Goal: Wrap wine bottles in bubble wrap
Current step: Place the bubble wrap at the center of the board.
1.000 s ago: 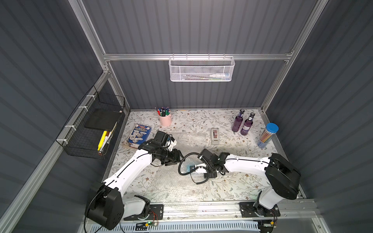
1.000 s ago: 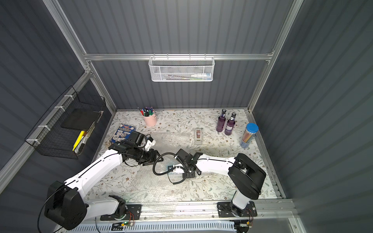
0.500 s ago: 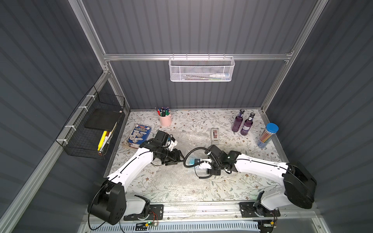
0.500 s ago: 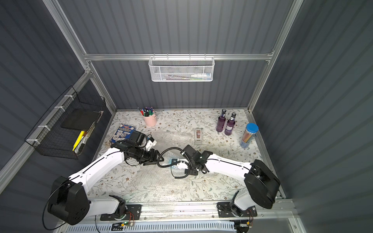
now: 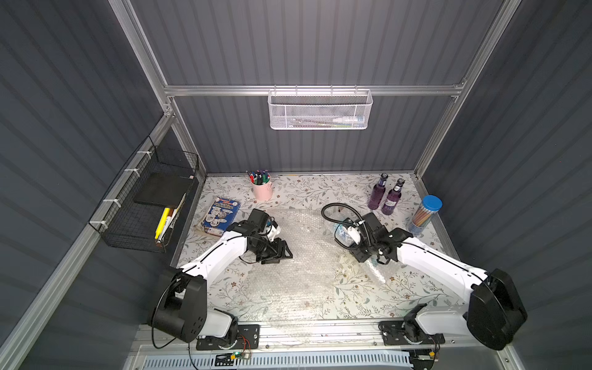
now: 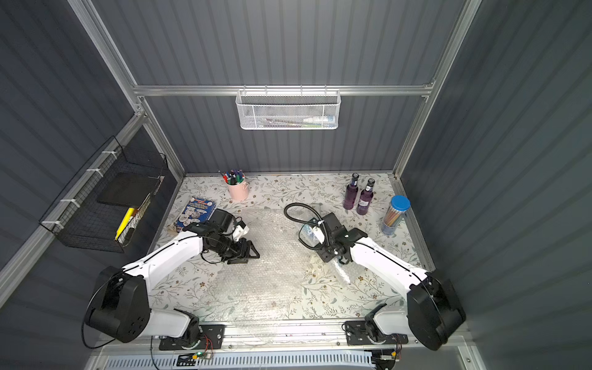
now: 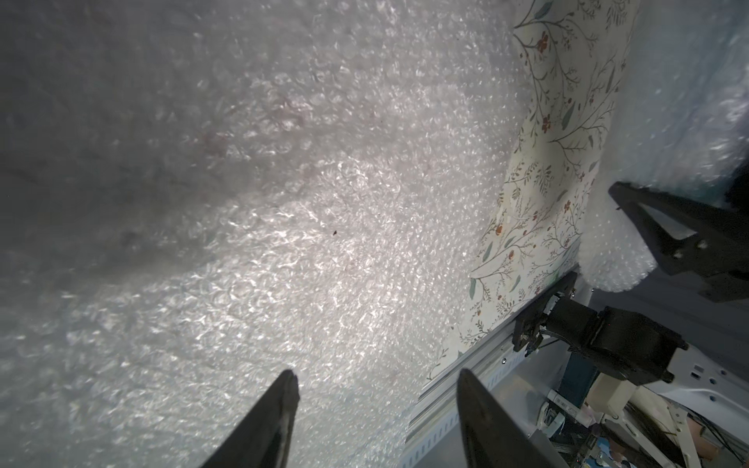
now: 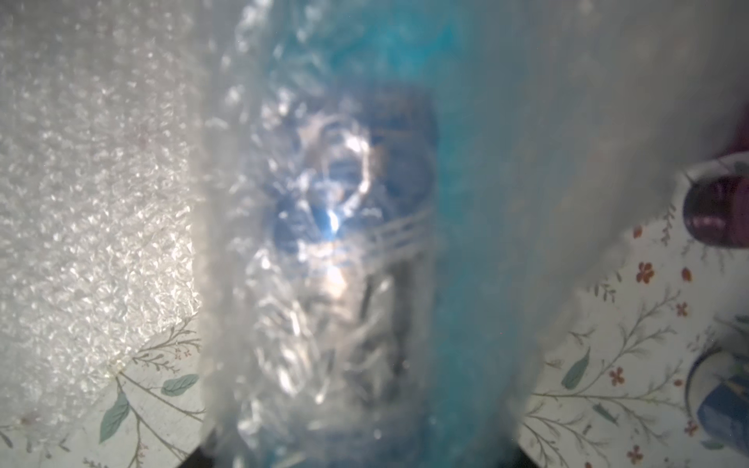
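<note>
Bubbly plastic is wound round the blue bottle [image 5: 343, 233], and the right claw [image 5: 365, 256] pinches that bundle. In both top views this claw has moved a lot in one second. It was in the middle, close to the left claw [image 5: 282, 254]. Now it is off to the right and farther back, near the two purple bottles [image 5: 391, 202]. A loose tail of wrap hangs from the bundle on the near side. I think the first bottle is wrapped and is being put by the others. The purple ones stand bare at the far right, so two are left to do. The left claw has hardly moved. It hangs over the big sheet of bubble wrap [image 5: 301, 266] in the middle.

The table [image 5: 362, 307] has leaves and little flowers on it. A pink cup of markers [image 5: 262, 190] stands far back, a blue book [image 5: 219, 214] lies on the left, and a tube of coloured pencils [image 5: 423, 214] stands on the right. The walls are dark grey. A white mesh basket [image 5: 320, 110] hangs on the far rail and a black wire basket [image 5: 144, 205] on the left wall.

In the left wrist view the left claw is spread wide with nothing in it, and bubble wrap lies below.

In the right wrist view the blue bottle looks blurry behind its wrap. A purple bottle shows close by.
</note>
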You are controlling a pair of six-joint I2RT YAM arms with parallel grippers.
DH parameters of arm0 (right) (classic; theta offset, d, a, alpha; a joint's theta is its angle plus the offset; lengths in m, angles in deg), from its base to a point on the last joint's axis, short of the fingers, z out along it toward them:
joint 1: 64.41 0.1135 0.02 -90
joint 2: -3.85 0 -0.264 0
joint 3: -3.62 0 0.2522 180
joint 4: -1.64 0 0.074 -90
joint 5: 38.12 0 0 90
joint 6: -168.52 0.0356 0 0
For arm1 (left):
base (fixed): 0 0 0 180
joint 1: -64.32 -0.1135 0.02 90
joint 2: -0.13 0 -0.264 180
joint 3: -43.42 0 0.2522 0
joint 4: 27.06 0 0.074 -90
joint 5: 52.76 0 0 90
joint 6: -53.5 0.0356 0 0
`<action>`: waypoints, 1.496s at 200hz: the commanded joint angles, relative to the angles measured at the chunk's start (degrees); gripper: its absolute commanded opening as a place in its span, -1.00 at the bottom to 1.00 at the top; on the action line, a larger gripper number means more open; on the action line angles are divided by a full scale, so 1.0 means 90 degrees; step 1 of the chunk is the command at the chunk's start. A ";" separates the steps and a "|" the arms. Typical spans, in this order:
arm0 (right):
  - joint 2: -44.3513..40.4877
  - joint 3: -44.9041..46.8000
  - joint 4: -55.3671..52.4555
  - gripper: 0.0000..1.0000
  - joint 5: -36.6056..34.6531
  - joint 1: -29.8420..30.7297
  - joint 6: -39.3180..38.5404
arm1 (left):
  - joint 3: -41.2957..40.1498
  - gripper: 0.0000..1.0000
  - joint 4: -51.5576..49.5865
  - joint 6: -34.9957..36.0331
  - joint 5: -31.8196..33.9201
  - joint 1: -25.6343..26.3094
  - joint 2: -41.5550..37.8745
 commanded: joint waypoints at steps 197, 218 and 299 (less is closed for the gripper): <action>0.0875 -0.0479 -0.0443 0.75 0.0518 -0.2402 0.1279 | 0.3146 0.52 0.0135 0.1059 0.2028 -0.0384 0.2666; 0.0512 -0.0659 -0.0686 0.79 0.0484 -0.2402 0.1053 | 0.3336 0.52 0.0150 0.1178 0.2039 -0.0384 0.2838; -0.0298 -0.0918 0.1711 0.98 0.0611 -0.2770 0.0169 | 0.3423 0.59 0.0497 0.1702 0.1264 -0.0598 0.2622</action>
